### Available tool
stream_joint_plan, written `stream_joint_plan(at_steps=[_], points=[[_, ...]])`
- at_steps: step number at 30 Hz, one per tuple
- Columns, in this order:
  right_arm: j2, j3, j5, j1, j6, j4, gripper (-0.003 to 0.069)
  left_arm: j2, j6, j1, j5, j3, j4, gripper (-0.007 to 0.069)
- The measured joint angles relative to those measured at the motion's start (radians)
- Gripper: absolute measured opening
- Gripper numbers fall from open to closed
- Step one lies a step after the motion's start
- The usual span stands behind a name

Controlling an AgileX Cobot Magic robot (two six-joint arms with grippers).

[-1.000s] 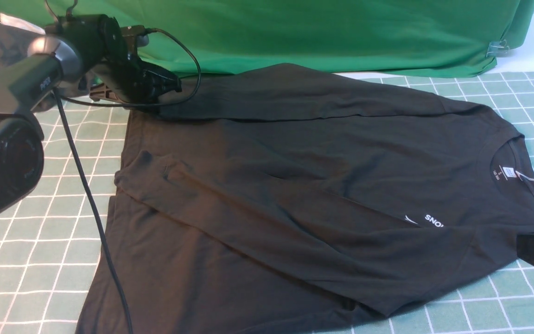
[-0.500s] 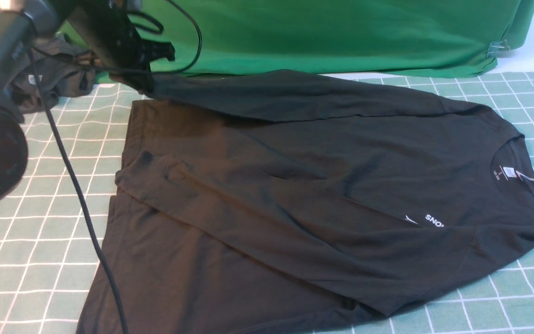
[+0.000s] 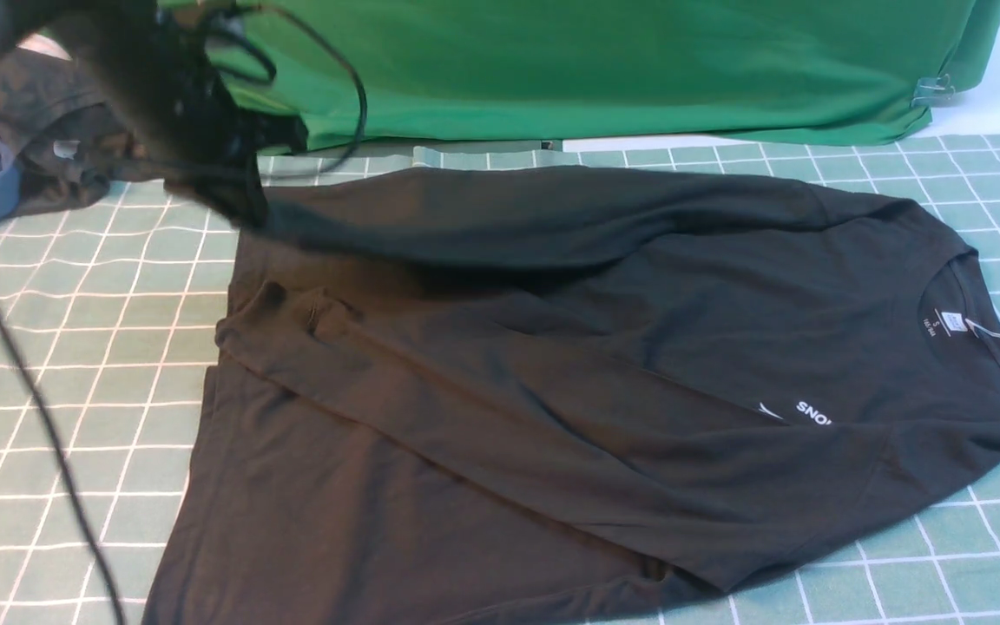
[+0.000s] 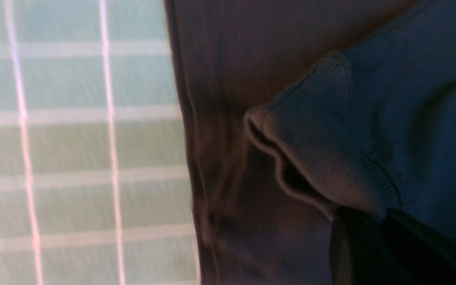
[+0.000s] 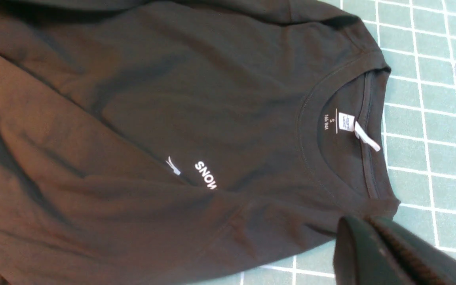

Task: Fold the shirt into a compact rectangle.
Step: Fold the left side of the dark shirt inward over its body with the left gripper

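The checked green bench (image 3: 49, 347) fills most of the front view, and the big green cloth (image 3: 604, 61) hangs across the top. The shirt (image 3: 552, 391) lies flat and face up across the middle, neck toward the right edge. One sleeve (image 3: 465, 408) is already laid diagonally over the body. The other sleeve (image 3: 509, 217) runs along the upper edge, raised at its left end, likely so it can be carried over the body as the next fold.

The left end effector (image 3: 235, 204), blurred at upper left, is clamped on that sleeve's ribbed cuff (image 4: 311, 158). The right end effector (image 5: 370, 249) is pinched closed and empty near the shoulder edge, clear of the fold. The neck label (image 5: 346, 120) shows inside the collar.
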Motion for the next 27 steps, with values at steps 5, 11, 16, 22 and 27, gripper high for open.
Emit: stream_joint_plan(at_steps=[5,11,16,22,27], points=[[0.001,-0.001,-0.014,0.000,0.000,0.001,0.0020,-0.165,-0.053,-0.054,-0.108,0.281,0.019,0.0014],[0.001,-0.003,-0.019,0.000,0.000,0.001,0.0020,-0.286,-0.126,-0.088,-0.218,0.570,0.018,0.0014],[0.001,-0.003,-0.022,0.000,-0.007,0.001,0.0020,-0.324,-0.157,-0.101,-0.307,0.726,-0.014,0.0014],[0.001,-0.003,-0.022,0.000,-0.008,0.001,0.0020,-0.324,-0.157,-0.106,-0.321,0.781,-0.068,0.0071],[0.001,-0.001,-0.023,0.000,-0.008,0.001,0.0020,-0.324,-0.147,-0.106,-0.274,0.778,-0.044,0.0265]])
